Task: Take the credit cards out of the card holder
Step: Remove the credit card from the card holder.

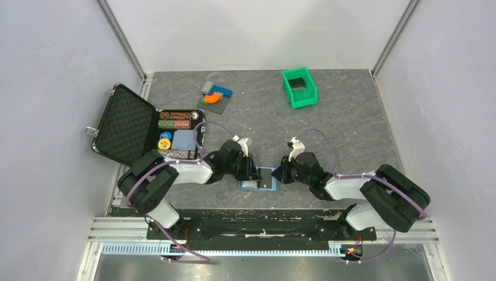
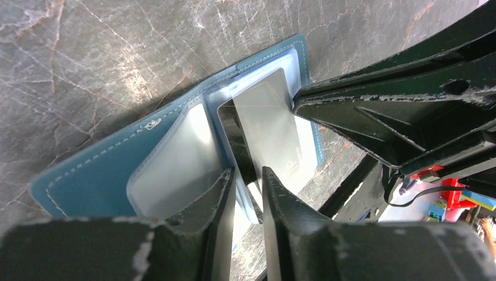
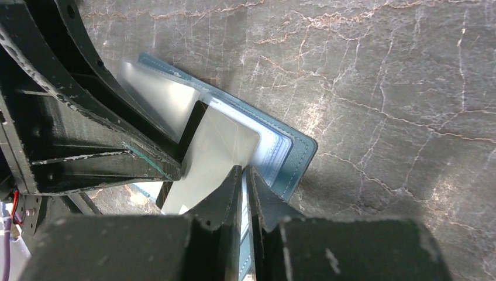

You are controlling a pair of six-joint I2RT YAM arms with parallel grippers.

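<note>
An open black foam-lined case [image 1: 126, 126] sits at the far left of the grey marbled tabletop [image 1: 351, 134]. Rows of round striped poker chips [image 1: 175, 120] fill the case's right half. Behind and to the right of the case is a small cluster of coloured plastic building bricks [image 1: 214, 95].

Near the front middle, the left hand [image 2: 248, 171] reaches in from the left over the teal-blue bifold card holder [image 2: 99, 175]. The card holder lies spread open and flat on the tabletop, with its clear plastic sleeves facing up. A thin dark grey credit card [image 2: 266, 129] sticks partly out of a sleeve at the fold and is tilted up off the right half. The left hand is released. Its black fingers [image 2: 219, 199] stand a little apart, and the credit card's near end runs into the gap between them.

The right hand [image 3: 244, 170] comes in from the right and meets the card holder from the opposite side. It is clenched, its two fingers almost together. A thin pale edge of the card holder's right half, sleeves and cover, is pinched between them. In the left wrist view, the tip of the right hand touches the far corner of the credit card.

Further right and well back stands a green plastic bin [image 1: 299, 88] with something dark inside it.
</note>
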